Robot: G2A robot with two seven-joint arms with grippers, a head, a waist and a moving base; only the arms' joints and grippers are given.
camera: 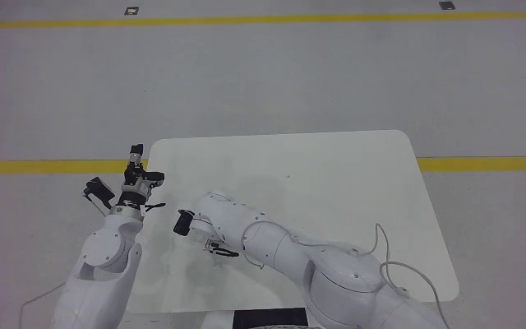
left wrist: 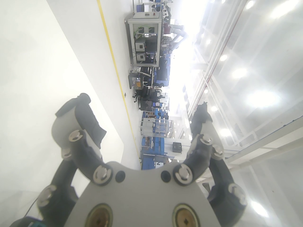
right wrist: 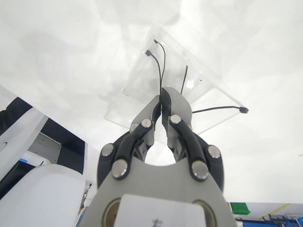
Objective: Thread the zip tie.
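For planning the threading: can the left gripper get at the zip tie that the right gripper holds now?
Probably yes, after turning: the left gripper is open and empty but points away into the room. The zip tie sticks out of the shut right gripper.

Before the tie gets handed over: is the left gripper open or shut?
Open. The left gripper shows its fingers standing wide apart in its wrist view, with nothing held between them.
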